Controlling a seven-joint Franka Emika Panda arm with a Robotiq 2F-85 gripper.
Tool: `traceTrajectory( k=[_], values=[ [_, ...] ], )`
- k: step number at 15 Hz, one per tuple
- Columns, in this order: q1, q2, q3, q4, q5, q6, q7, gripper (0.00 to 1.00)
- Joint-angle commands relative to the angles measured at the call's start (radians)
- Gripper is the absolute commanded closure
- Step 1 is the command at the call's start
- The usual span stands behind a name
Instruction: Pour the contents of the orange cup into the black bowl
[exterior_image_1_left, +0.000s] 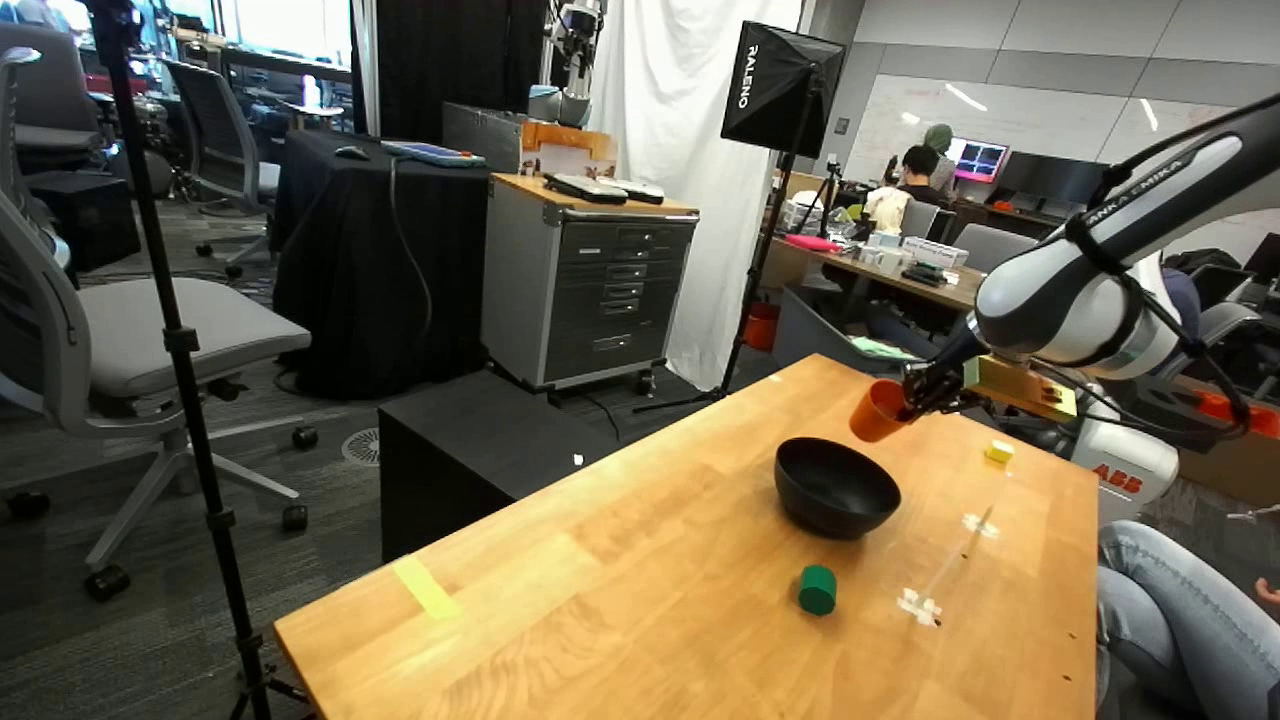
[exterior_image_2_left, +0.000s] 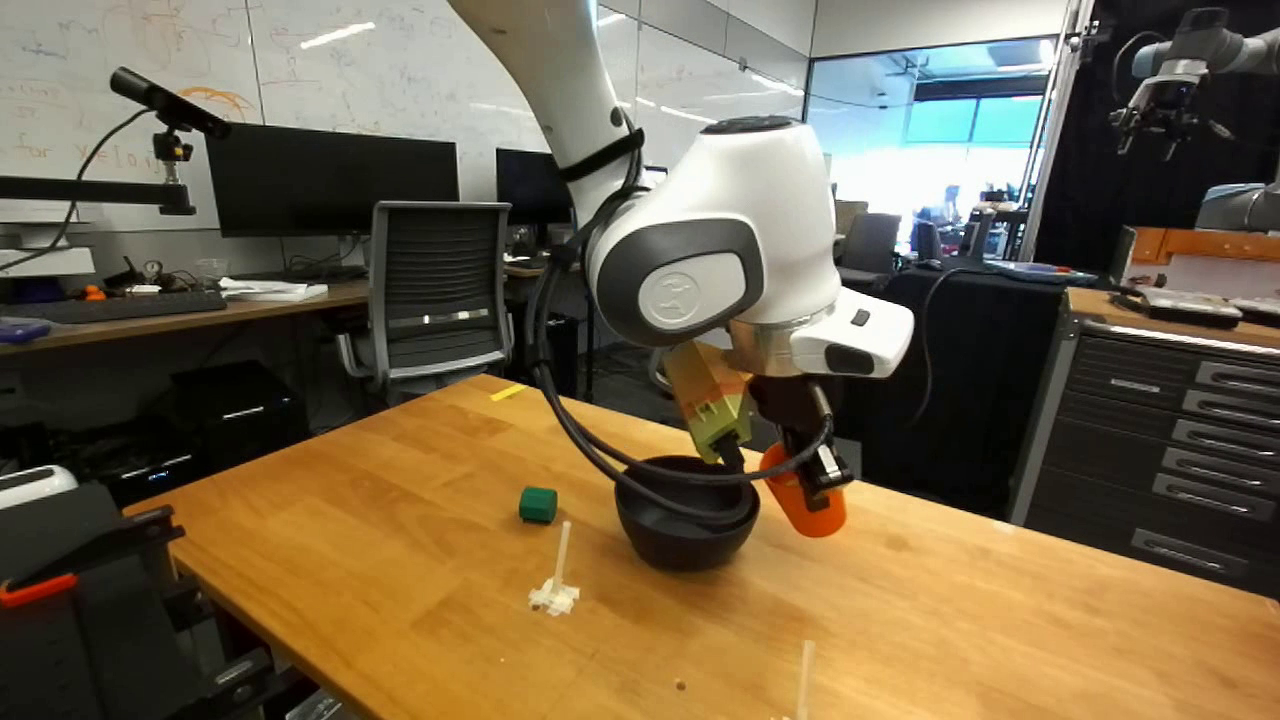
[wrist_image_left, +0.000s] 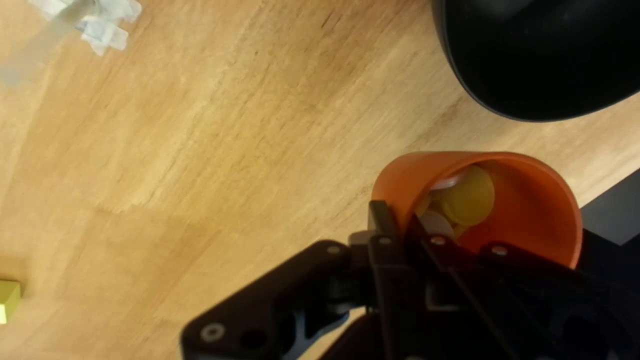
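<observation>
Gripping the wall of the orange cup (exterior_image_1_left: 873, 413), the pincer (wrist_image_left: 397, 218) holds it tilted just beside the black bowl (exterior_image_1_left: 835, 505), which stands on the wooden surface (exterior_image_1_left: 640, 560); yellow and whitish pieces (wrist_image_left: 470, 195) lie inside the cup. In an exterior view, the bowl sits toward the right, with a green block (exterior_image_1_left: 817, 590) nearer, a yellow block (exterior_image_1_left: 999, 451) farther right, and yellow tape (exterior_image_1_left: 427, 588) at the left edge. Denim-clad legs (exterior_image_1_left: 1160, 595) show at near right. Beyond the surface, left to right, come a grey chair (exterior_image_1_left: 190, 325), a drawer cabinet (exterior_image_1_left: 620, 290), a white curtain (exterior_image_1_left: 670, 150) and a black softbox (exterior_image_1_left: 780, 85). In an exterior view, a monitor (exterior_image_2_left: 330, 180) and a whiteboard (exterior_image_2_left: 330, 80) stand far left.
</observation>
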Motion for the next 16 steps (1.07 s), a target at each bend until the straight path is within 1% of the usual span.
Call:
traceTrajectory(
  k=[1,3,5,8,11,16],
  values=[
    [0.062,-0.024,-0.011,-0.083,0.005,0.123,0.07,0.99],
    [0.098,-0.017,-0.015,-0.112,0.006,0.198,0.105,0.99],
    [0.118,-0.009,-0.005,-0.138,0.014,0.289,0.139,0.99],
    [0.155,0.008,-0.012,-0.166,0.018,0.407,0.184,0.99],
    [0.179,0.03,-0.02,-0.188,0.021,0.498,0.206,0.99],
    [0.192,0.081,-0.023,-0.206,0.036,0.659,0.229,0.99]
  ],
)
